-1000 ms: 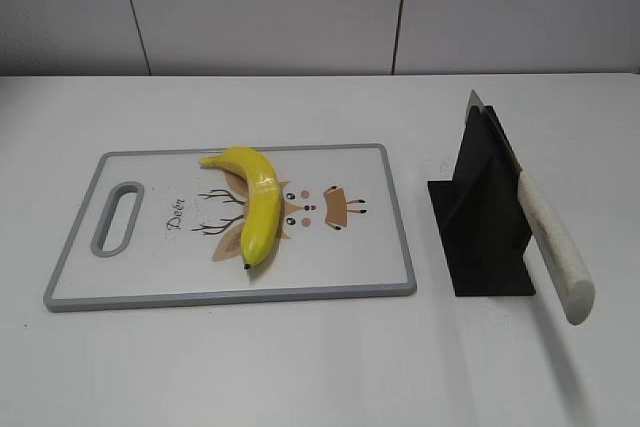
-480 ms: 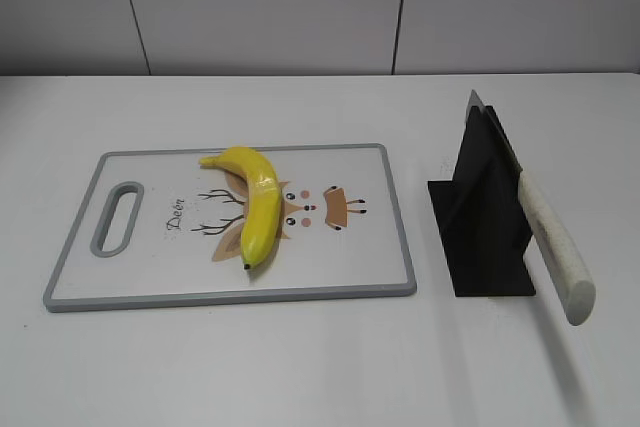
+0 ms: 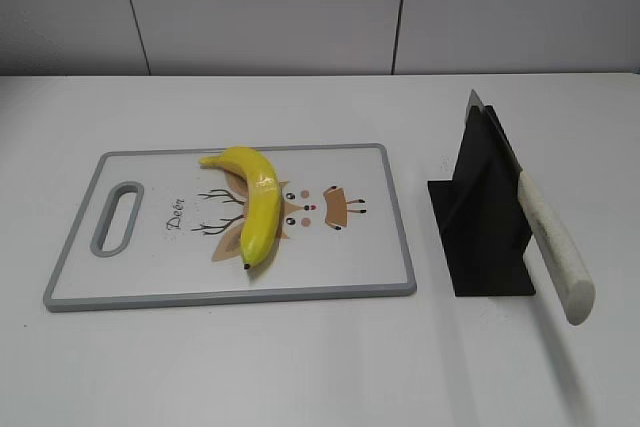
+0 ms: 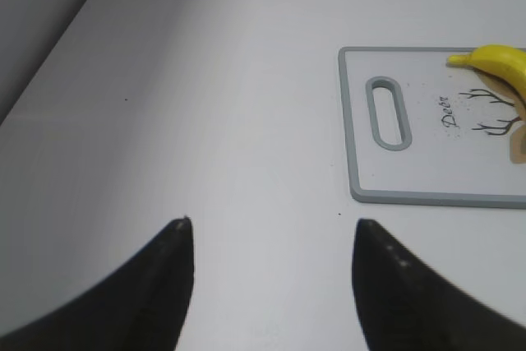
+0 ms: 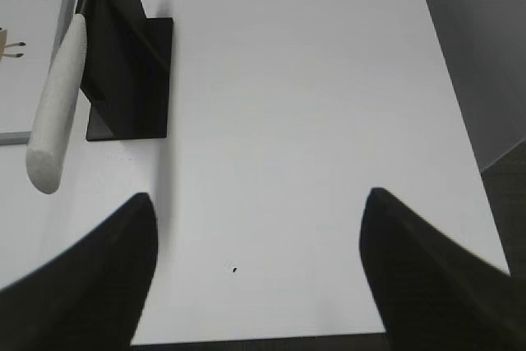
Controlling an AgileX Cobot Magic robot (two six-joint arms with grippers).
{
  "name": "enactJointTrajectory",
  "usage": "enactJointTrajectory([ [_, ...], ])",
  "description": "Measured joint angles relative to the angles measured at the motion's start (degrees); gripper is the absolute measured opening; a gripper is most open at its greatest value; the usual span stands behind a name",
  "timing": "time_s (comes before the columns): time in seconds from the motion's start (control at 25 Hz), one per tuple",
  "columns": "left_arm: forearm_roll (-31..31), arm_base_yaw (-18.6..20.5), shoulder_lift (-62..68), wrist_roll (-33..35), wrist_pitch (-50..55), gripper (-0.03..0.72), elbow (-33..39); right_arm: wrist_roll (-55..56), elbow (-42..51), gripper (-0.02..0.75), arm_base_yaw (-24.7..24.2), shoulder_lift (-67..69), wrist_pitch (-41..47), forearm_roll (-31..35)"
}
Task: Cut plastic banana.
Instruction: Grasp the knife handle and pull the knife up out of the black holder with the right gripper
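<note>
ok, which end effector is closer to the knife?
The right end effector: the white-handled knife in its black stand appears in the right wrist view. The left end effector sees the cutting board and banana, but no knife.

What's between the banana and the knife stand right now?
Only bare cutting board, its deer print and grey rim, then a strip of bare table. The exterior view shows nothing standing between the banana and the knife stand.

The exterior view looks down at a slant from the front across the worktop [image 3: 320,367] toward the back wall, taking in the board [image 3: 230,222] and knife stand [image 3: 485,217]. The left wrist view hangs over the worktop's left part, sharing the board's handle end. The right wrist view hangs over the right part, sharing the stand.
</note>
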Motion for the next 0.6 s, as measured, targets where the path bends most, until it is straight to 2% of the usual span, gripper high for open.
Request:
enactJointTrajectory([
  [0.28, 0.0, 0.0, 0.0, 0.0, 0.0, 0.571, 0.0, -0.4, -4.8, 0.587, 0.3, 14.3, 1.8, 3.3],
  [0.4, 0.1, 0.0, 0.0, 0.0, 0.0, 0.571, 0.0, -0.4, -4.8, 0.587, 2.1, 19.8, 2.1, 5.9],
  [0.6, 0.1, 0.0, 0.0, 0.0, 0.0, 0.571, 0.0, -0.5, -5.2, 0.587, 5.1, 26.0, 2.1, 5.9],
])
